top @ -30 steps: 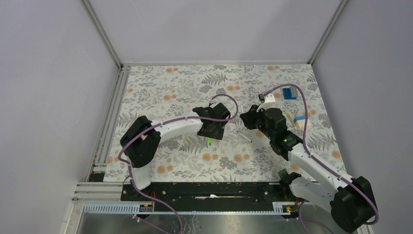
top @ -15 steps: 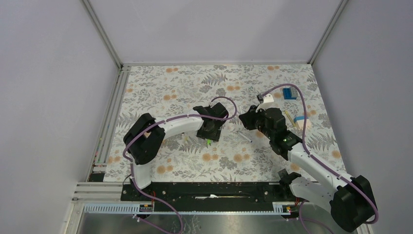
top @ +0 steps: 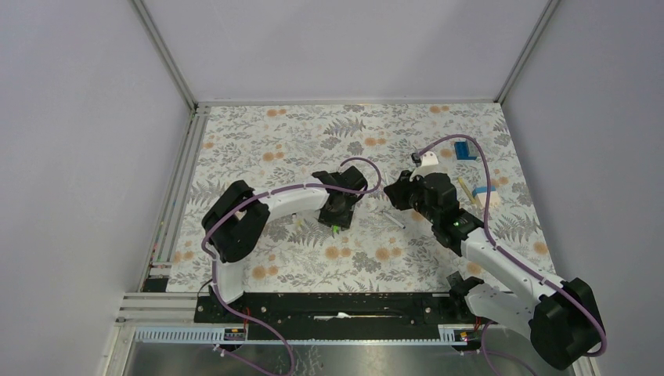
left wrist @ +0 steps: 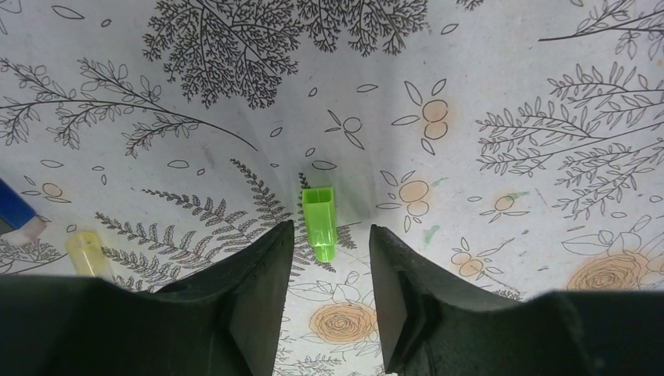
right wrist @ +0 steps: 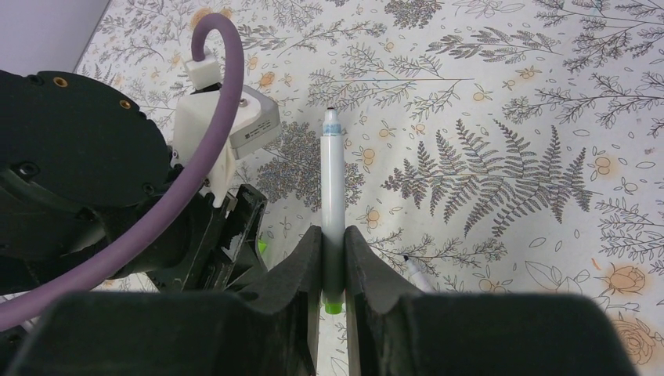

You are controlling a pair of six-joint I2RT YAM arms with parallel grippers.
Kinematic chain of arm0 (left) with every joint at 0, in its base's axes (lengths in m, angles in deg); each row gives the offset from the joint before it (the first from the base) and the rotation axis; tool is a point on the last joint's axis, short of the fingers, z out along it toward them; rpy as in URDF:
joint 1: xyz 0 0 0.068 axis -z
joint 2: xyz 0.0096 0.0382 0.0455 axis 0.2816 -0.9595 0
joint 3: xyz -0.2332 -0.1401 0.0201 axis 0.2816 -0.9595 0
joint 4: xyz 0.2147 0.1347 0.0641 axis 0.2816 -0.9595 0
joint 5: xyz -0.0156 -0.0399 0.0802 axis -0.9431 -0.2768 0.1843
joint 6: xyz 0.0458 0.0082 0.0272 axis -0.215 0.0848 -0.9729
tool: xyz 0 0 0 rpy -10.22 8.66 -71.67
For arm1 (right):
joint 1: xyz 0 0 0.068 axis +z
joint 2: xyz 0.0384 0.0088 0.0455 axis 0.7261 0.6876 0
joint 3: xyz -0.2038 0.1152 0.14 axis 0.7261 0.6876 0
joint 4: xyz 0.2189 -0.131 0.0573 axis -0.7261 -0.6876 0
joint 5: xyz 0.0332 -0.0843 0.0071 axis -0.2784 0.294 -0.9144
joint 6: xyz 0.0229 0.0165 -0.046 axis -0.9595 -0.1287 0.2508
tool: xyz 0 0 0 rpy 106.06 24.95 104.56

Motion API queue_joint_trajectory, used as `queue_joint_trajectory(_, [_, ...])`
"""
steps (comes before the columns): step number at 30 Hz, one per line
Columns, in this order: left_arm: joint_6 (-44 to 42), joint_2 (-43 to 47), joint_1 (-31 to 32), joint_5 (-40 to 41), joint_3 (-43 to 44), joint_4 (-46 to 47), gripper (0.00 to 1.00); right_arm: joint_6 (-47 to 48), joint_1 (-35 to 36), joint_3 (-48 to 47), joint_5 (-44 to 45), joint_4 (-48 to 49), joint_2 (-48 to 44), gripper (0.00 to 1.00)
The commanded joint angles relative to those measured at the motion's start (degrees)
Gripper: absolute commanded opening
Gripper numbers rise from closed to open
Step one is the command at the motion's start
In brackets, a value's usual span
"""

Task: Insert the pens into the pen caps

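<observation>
A bright green pen cap (left wrist: 319, 222) lies on the floral mat, its narrow end just between my left gripper's (left wrist: 331, 239) fingertips. The jaws stand apart and neither touches it. From above, that cap (top: 334, 228) peeks out beside the left gripper (top: 337, 215). My right gripper (right wrist: 333, 239) is shut on a white pen (right wrist: 333, 176) with a green rear end. The pen points forward, away from the jaws. The right gripper (top: 398, 193) hovers to the right of the left one. A second thin pen (right wrist: 415, 271) lies on the mat below it.
The left arm's wrist and purple cable (right wrist: 94, 172) fill the left of the right wrist view. A yellowish stick (left wrist: 84, 252) and a blue piece (left wrist: 12, 207) lie left of the left gripper. A blue brick (top: 466, 149) and small items (top: 481, 193) sit at the far right.
My left gripper has come down a little, over the green cap. The right gripper, still holding the pen, has stayed where it was.
</observation>
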Motion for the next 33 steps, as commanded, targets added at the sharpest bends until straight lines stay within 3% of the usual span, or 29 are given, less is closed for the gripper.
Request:
queue_joint_trajectory(1, [-0.5, -0.9, -0.4, 0.3, 0.9, 0.7, 0.45, 0.4, 0.2, -1.0, 0.9, 1.3, -1.2, 0.0])
queue_joint_trajectory(24, [-0.1, -1.7, -1.3, 0.5, -0.9, 1.8, 0.31, 0.7, 0.3, -0.1, 2.3, 1.3, -2.4, 0.0])
queue_joint_trajectory(33, [0.1, -2.2, -1.3, 0.4, -0.5, 2.1, 0.38, 0.9, 0.3, 0.1, 2.6, 1.3, -2.9, 0.0])
